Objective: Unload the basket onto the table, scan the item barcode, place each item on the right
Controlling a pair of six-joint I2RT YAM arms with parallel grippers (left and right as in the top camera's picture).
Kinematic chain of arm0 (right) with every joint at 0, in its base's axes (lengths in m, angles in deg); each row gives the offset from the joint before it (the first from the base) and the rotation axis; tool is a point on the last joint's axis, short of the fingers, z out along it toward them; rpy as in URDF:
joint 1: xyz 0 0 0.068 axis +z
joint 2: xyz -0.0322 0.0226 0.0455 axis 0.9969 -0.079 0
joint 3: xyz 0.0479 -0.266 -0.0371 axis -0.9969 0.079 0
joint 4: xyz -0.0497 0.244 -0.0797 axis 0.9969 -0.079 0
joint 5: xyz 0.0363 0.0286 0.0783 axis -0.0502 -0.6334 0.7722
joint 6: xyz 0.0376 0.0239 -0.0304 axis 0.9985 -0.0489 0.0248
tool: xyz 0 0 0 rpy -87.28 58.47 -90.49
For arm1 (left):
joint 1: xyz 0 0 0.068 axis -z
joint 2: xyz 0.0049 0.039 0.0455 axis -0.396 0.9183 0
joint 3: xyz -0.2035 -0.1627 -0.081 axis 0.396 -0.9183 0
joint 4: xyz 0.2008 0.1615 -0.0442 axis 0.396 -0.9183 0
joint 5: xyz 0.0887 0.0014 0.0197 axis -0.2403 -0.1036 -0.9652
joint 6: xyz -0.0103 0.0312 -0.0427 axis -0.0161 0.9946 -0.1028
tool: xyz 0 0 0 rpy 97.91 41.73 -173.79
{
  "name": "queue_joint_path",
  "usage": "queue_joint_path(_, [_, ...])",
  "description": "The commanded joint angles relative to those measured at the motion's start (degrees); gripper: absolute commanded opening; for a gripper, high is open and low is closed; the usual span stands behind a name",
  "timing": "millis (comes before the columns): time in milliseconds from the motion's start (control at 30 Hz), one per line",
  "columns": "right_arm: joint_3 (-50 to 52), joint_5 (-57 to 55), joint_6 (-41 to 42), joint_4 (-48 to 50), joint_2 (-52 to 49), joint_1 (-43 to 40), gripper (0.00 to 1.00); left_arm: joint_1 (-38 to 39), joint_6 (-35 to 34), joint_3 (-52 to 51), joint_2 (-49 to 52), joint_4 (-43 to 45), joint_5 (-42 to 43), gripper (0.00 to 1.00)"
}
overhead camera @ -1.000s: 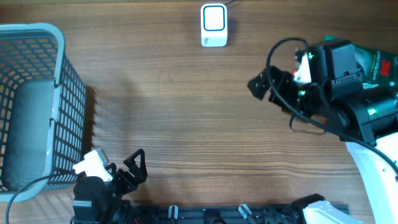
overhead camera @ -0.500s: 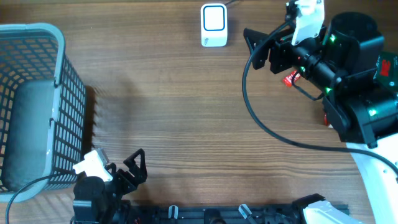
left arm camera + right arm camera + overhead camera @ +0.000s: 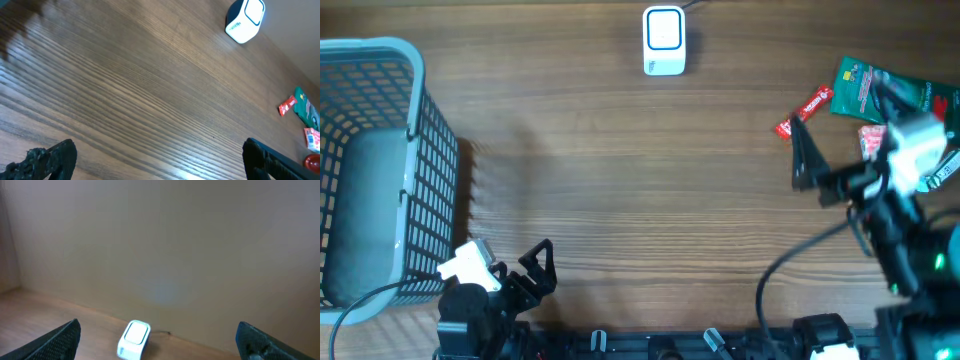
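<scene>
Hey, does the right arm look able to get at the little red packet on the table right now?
Probably yes. The red packet lies flat on the table beside the green bag, nothing sits on top of it, and the right arm is close by with no object between them.

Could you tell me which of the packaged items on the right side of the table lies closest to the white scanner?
The small red sachet: it is the leftmost of the group, just left of the larger green packet, on the side toward the scanner.
</scene>
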Motion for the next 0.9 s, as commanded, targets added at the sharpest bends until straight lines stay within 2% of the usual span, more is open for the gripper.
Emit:
queue_joint_path(0, [12.0,2.5,-0.5,4.3,11.5,-1.1,1.0,-0.3,-0.1,-0.3,-0.1,0.2,0.3,1.0])
queue_joint_path(133, [22.6,3.8,-0.6,6.8,24.0,-1.1,1.0,-0.3,-0.1,-0.3,-0.1,0.2,0.3,1.0])
queue_joint_path(300, [31.0,3.2,-0.8,9.9,31.8,-2.9,1.0,-0.3,-0.1,-0.3,-0.1,0.2,0.3,1.0])
queue_joint_path(467, [38.7,2.9,-0.8,15.4,33.0,-5.8,1.0,-0.3,-0.1,-0.3,-0.1,0.2,0.3,1.0])
queue_joint_path(767, [50.9,-1.1,-0.5,23.6,33.0,-6.1,1.0,-0.3,-0.1,-0.3,-0.1,0.2,0.3,1.0])
queue_joint_path(867, [52.7,-6.2,5.7,20.9,33.0,-6.9,1.0,-0.3,-0.1,-0.3,-0.1,0.2,0.3,1.0])
